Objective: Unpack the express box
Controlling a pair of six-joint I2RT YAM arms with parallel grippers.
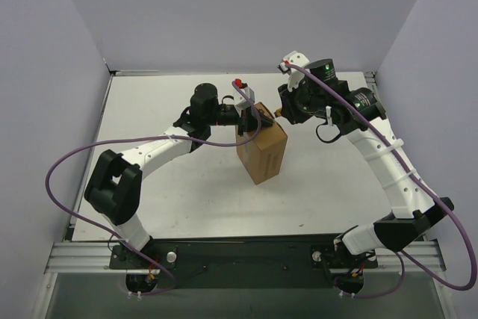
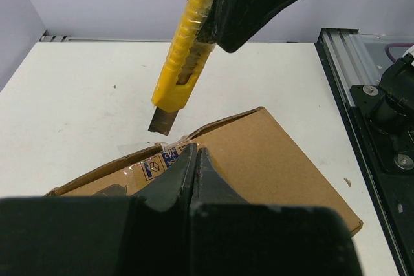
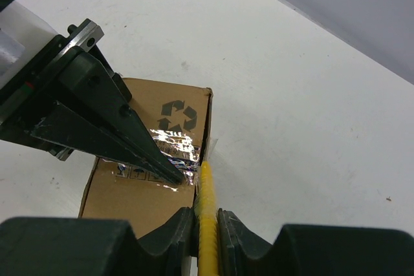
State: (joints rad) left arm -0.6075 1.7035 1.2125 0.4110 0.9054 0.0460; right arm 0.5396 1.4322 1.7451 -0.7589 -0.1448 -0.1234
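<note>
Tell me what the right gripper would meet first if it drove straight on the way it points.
Probably the brown corrugated cardboard express box: the yellow plastic utility knife clamped in the right gripper leads, aimed at the box's taped top edge. Whether the blade already touches is unclear.

express box (image 2: 278,159): near end behind left end effector (image 2: 196,159) | knife (image 3: 206,189): handle cropped

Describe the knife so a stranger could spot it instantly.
On the white table, find the brown express box at its middle. At its taped top edge, the right gripper clamps a utility knife: the only bright yellow thing, blade out.
</note>
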